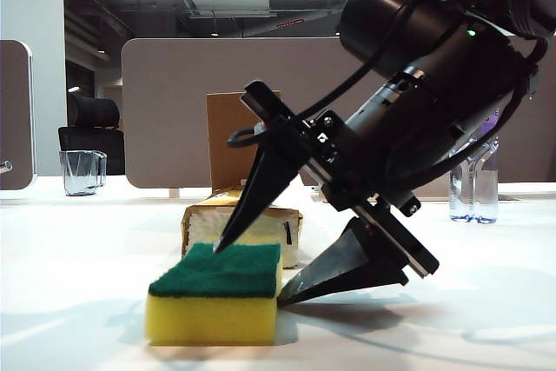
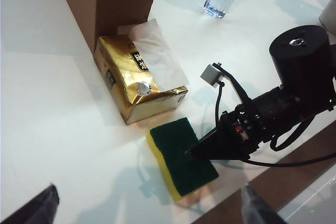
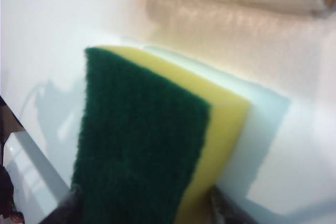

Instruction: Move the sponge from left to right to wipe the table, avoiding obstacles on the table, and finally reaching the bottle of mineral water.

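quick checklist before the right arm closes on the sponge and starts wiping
1. Right gripper at the sponge, one jaw over the green top, one low at its side: ok.
2. Jaws closed on the sponge: not ok, a gap shows.
3. Sponge flat on the table, green side up: ok.
4. Wiping path: not ok, the tissue pack sits close behind the sponge, with the cardboard box behind that.
5. Bottle of mineral water upright at far right: ok.
6. Left gripper open, raised above the scene: ok.
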`<action>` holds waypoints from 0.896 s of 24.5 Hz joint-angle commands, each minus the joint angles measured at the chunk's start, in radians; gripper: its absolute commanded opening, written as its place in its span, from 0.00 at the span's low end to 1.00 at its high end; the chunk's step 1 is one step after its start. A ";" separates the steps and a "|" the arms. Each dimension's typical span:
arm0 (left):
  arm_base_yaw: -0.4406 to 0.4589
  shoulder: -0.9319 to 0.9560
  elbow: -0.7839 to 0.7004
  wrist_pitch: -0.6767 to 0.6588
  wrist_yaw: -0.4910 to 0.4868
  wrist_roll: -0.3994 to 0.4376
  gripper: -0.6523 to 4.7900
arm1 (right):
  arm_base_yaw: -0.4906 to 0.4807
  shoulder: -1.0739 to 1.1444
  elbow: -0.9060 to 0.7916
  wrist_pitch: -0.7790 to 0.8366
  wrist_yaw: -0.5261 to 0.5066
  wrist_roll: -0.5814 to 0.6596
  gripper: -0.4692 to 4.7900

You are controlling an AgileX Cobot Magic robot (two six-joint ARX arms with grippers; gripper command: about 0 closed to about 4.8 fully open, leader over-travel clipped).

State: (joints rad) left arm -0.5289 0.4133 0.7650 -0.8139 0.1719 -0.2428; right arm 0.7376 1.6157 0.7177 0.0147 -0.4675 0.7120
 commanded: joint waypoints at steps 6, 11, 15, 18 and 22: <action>0.001 -0.016 0.008 0.007 0.004 0.000 1.00 | 0.026 0.045 -0.006 -0.123 0.113 0.002 0.66; 0.001 -0.016 0.010 0.007 0.004 0.001 1.00 | 0.026 0.051 -0.006 -0.166 0.164 0.001 0.54; 0.001 -0.016 0.022 0.007 -0.010 0.005 1.00 | 0.026 0.051 -0.006 -0.173 0.181 0.000 0.50; 0.001 -0.016 0.039 0.004 -0.031 0.008 1.00 | 0.026 0.051 -0.006 -0.175 0.183 -0.002 0.41; 0.001 -0.016 0.077 -0.008 -0.058 0.030 1.00 | 0.026 0.051 -0.006 -0.191 0.205 -0.005 0.29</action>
State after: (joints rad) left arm -0.5289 0.3981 0.8280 -0.8272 0.1257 -0.2245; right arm 0.7643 1.6421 0.7341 -0.0395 -0.3363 0.7132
